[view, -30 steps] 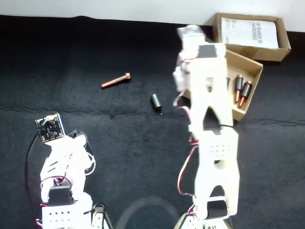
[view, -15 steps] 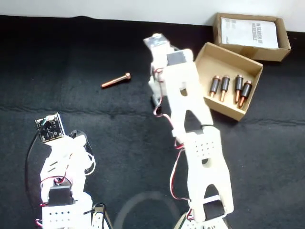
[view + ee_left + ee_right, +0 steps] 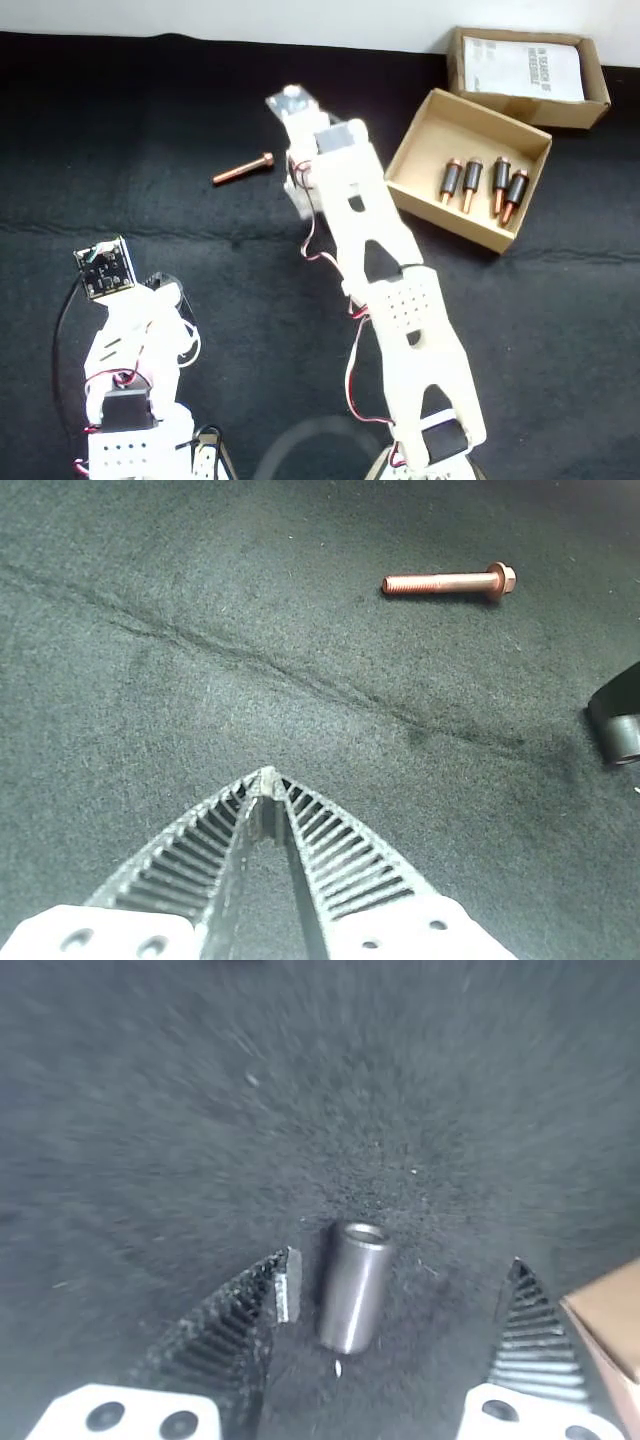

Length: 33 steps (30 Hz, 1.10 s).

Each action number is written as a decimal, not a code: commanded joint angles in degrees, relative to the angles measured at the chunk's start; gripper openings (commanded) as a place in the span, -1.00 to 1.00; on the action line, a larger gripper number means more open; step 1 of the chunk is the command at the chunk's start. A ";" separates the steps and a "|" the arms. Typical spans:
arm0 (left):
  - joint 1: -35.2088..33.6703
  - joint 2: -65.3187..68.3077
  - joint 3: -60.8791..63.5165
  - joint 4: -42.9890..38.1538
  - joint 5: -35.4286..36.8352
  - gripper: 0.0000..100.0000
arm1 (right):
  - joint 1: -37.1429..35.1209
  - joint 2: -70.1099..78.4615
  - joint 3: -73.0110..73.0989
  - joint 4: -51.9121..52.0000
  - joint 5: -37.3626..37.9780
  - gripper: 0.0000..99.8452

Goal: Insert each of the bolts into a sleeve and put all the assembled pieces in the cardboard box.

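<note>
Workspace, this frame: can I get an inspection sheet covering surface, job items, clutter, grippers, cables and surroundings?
Surface: black cloth, creased.
Job's things: one loose bolt on the cloth; one sleeve lying flat; cardboard box holding four assembled pieces.
Clutter: second box with a printed sheet inside.
Grippers: left gripper shut, empty, above cloth; right gripper open around the sleeve, not gripping.
Cables: red and white wires along right arm; black cable beside left arm.
Surroundings: pale wall strip behind the table.

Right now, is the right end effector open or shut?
Open: on the right end effector the fingers stand wide apart, the sleeve lying between them.
</note>
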 commanded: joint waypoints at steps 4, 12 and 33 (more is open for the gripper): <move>-0.57 -0.04 1.01 -0.26 -0.44 -0.97 | -0.75 3.74 -0.66 -1.45 0.35 -0.42; -1.36 0.04 1.01 -1.23 -0.44 -0.97 | -0.48 3.74 -0.66 -1.19 -0.35 -0.94; -3.12 13.05 1.45 -14.07 -0.35 -0.98 | 10.51 -10.15 -37.41 14.55 -2.55 -0.98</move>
